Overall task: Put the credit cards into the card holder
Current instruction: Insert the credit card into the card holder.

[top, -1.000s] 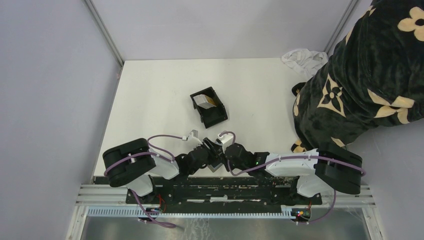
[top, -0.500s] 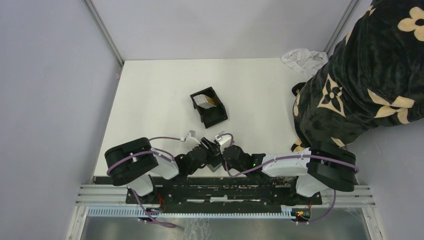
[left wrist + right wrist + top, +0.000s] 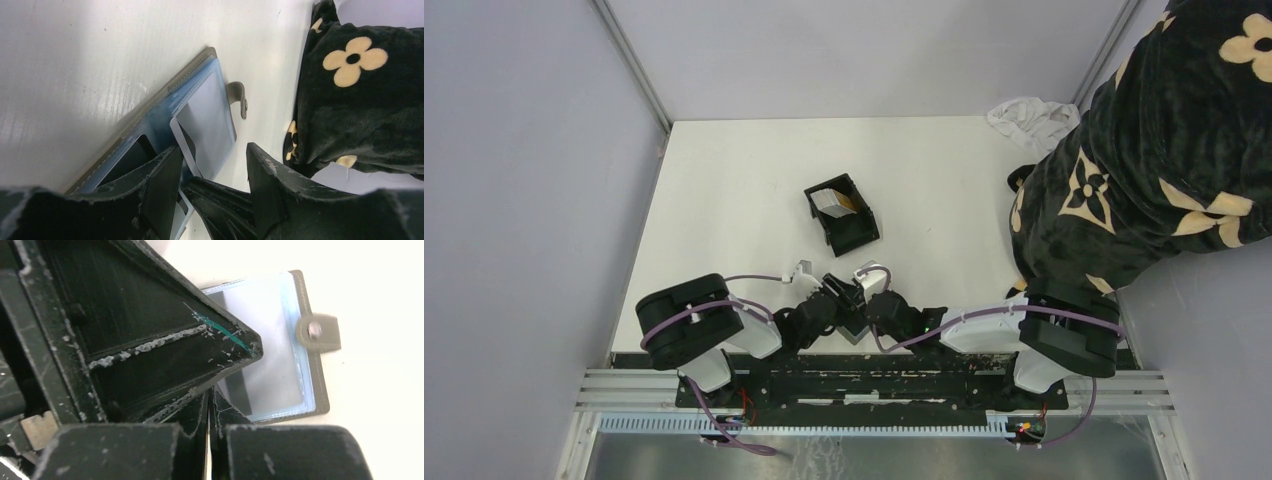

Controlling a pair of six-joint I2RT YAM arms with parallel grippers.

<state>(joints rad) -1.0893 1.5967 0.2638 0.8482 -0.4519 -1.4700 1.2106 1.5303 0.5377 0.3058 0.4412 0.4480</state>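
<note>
The right arm now sits folded closer in, right gripper clenched over a clear-sleeved wallet, while the parted left gripper straddles its grey card, likely bound for a sleeve of the wallet.

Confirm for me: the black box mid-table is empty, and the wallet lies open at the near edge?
No. The box is not empty: the top view shows a whitish card and a tan card inside it. The wallet does lie open at the near edge.
</note>
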